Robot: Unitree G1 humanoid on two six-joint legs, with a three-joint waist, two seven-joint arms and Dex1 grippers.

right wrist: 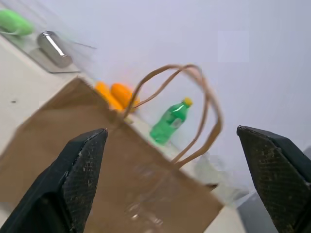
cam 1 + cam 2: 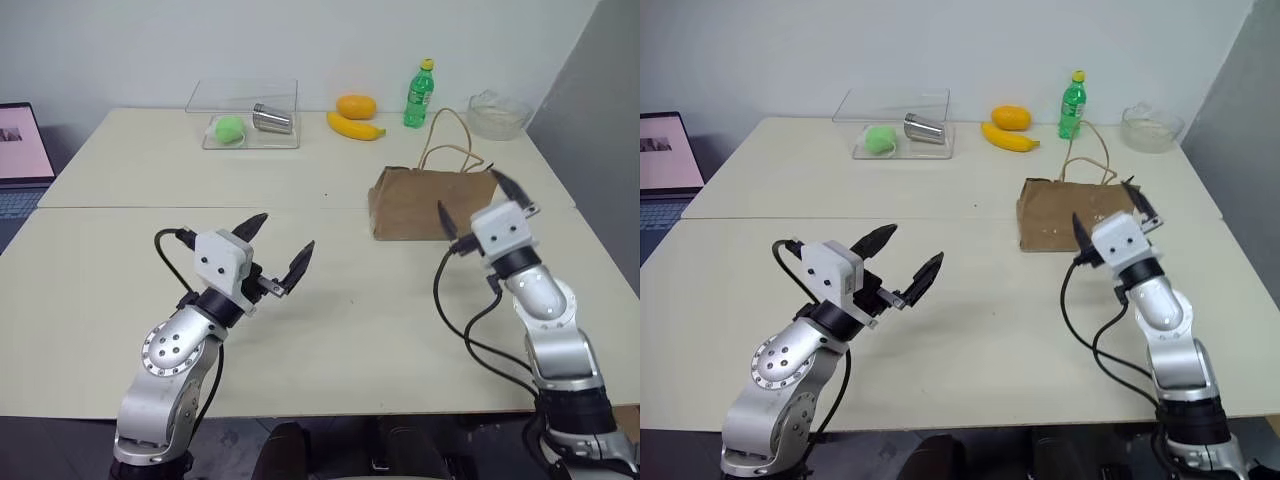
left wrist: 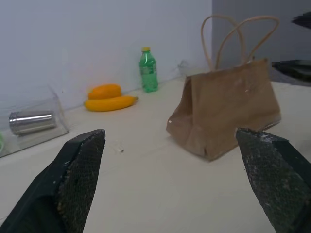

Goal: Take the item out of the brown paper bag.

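The brown paper bag (image 2: 410, 205) stands upright on the table, right of centre, with its tan loop handles (image 2: 455, 140) raised. The item is hidden from view. My right gripper (image 2: 472, 200) hovers open at the bag's near right corner, one finger on each side of that corner, and its wrist view looks at the bag (image 1: 97, 165) from close up. My left gripper (image 2: 283, 235) is open above the table's near left part, well apart from the bag, and points toward the bag (image 3: 228, 107). Neither gripper holds anything.
At the table's back stand a green bottle (image 2: 421, 95), a banana (image 2: 355, 127), an orange (image 2: 356, 105) and a glass bowl (image 2: 497, 113). A clear tray (image 2: 250, 140) holds a green ball (image 2: 230, 129) and a metal cup (image 2: 271, 119). A laptop (image 2: 22, 150) sits far left.
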